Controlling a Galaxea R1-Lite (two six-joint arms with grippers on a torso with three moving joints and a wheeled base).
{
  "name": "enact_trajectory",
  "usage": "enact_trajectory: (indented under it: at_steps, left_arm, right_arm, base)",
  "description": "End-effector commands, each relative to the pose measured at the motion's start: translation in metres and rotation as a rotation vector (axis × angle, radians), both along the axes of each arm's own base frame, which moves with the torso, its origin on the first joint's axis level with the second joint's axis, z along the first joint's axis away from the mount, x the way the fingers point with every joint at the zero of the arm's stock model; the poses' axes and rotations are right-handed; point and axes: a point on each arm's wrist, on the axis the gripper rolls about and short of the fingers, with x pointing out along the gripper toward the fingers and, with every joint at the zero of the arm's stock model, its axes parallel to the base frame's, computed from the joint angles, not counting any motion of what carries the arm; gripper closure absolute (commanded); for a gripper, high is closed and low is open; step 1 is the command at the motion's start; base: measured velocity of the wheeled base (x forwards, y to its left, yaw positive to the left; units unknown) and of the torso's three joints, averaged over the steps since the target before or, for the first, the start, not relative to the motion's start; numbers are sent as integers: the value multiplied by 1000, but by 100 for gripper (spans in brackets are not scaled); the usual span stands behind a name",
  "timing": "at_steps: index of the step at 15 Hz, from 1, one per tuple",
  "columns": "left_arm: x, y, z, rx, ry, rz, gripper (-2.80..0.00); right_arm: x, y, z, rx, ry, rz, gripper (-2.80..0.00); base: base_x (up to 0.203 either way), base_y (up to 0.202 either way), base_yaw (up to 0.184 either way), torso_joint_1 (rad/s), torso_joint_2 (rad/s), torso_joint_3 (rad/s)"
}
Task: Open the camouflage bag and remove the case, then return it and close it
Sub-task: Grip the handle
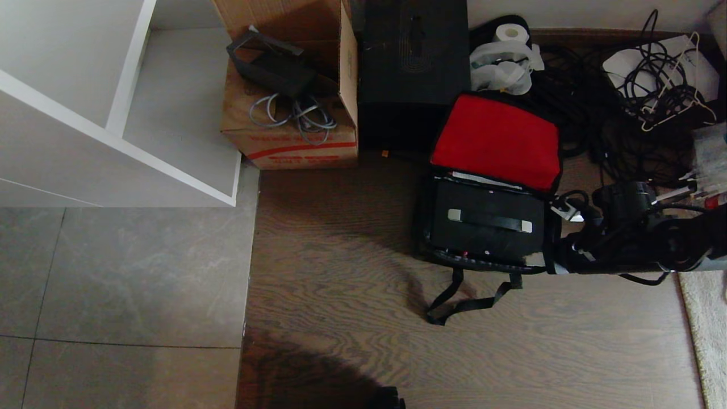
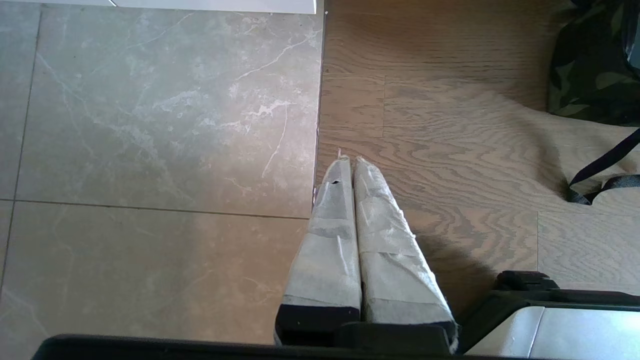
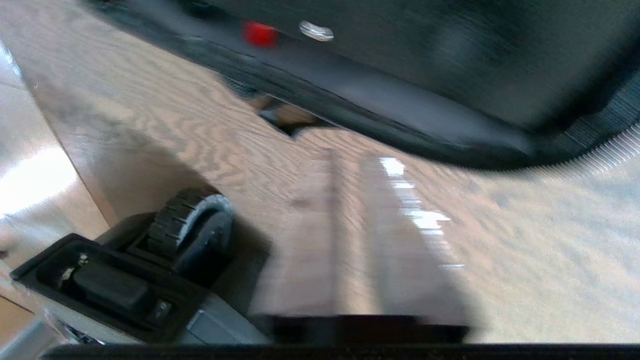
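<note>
Camouflage bag (image 1: 448, 258) sits on the wood floor (image 1: 341, 250), lid (image 1: 495, 140) flipped back with the red lining up, leaning near the tall black box (image 1: 413, 68). Case (image 1: 487, 218) is inside the bag, handle (image 1: 489, 220) on top. Shoulder strap (image 1: 466, 295) trails out on the floor in front of the bag. Right gripper (image 3: 345, 200) is low beside the bag's right front corner; view blurred, its fingers are slightly parted, can't tell whether they're opening. Left gripper (image 2: 348, 165) is parked away from the bag, over the tile/wood seam, fingers pressed together, empty.
</note>
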Motion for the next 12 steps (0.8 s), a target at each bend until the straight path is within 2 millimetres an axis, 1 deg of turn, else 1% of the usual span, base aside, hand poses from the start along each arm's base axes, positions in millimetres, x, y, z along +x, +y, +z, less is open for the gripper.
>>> enact_trajectory:
  at_steps: [1, 3, 4, 9, 11, 12]
  left_arm:
    - [0, 0, 0, 0, 2, 0, 0]
    - [0, 0, 0, 0, 2, 0, 0]
    - [0, 0, 0, 0, 2, 0, 0]
    - [0, 0, 0, 0, 2, 0, 0]
    - [0, 0, 0, 0, 2, 0, 0]
    - [0, 0, 0, 0, 2, 0, 0]
  right_arm:
    - [-4, -23, 0, 5, 4, -60, -280]
    - [-4, -39, 3, 4, -14, -106, -280]
    - [-4, -42, 0, 11, -2, -121, -280]
    - [-6, -45, -8, 76, 53, -190, -280]
    - [-4, -44, -16, 93, 83, -205, -280]
    - [0, -45, -15, 101, 76, -211, -280]
  base:
    - [0, 0, 0, 0, 0, 0]
    - [0, 0, 0, 0, 0, 0]
    - [0, 0, 0, 0, 0, 0]
    - [0, 0, 0, 0, 0, 0]
    - [0, 0, 0, 0, 0, 0]
    - [0, 0, 0, 0, 0, 0]
